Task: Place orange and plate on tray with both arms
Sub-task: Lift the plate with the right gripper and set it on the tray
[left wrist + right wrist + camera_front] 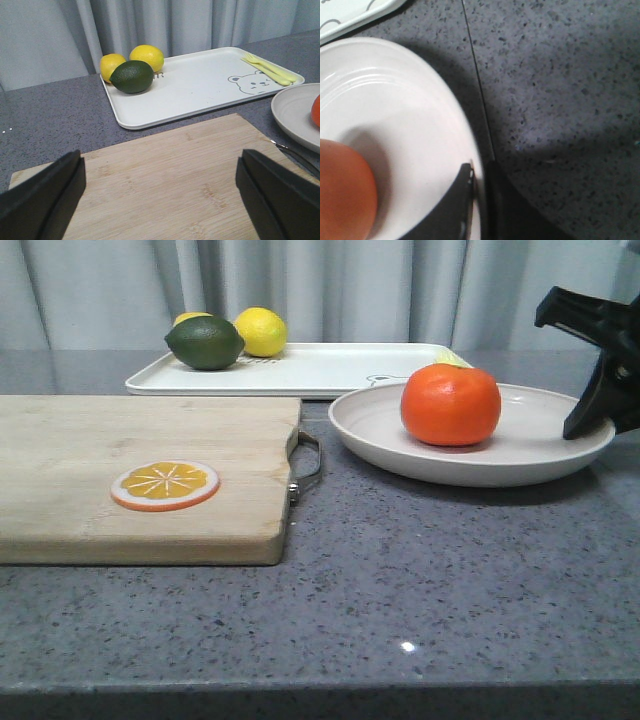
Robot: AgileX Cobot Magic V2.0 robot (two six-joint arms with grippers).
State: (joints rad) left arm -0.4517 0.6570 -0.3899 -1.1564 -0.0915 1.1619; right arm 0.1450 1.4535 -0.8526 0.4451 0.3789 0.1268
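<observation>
The orange (450,405) sits in the off-white plate (520,455) on the grey counter, right of the board. My right gripper (590,415) is shut on the plate's right rim; in the right wrist view one finger (455,210) lies inside the plate (405,115) and the other outside, with the orange (342,190) close by. The white tray (330,370) lies just behind the plate. My left gripper (160,170) is open and empty above the cutting board, out of the front view; the tray (200,85), plate (295,112) and orange's edge (316,110) show in the left wrist view.
A wooden cutting board (130,470) with a metal handle (308,455) lies at the left, with an orange slice disc (165,485) on it. A green lime (205,342) and two lemons (260,330) sit on the tray's far left end, a yellow fork (272,70) on its right end. A curtain hangs behind.
</observation>
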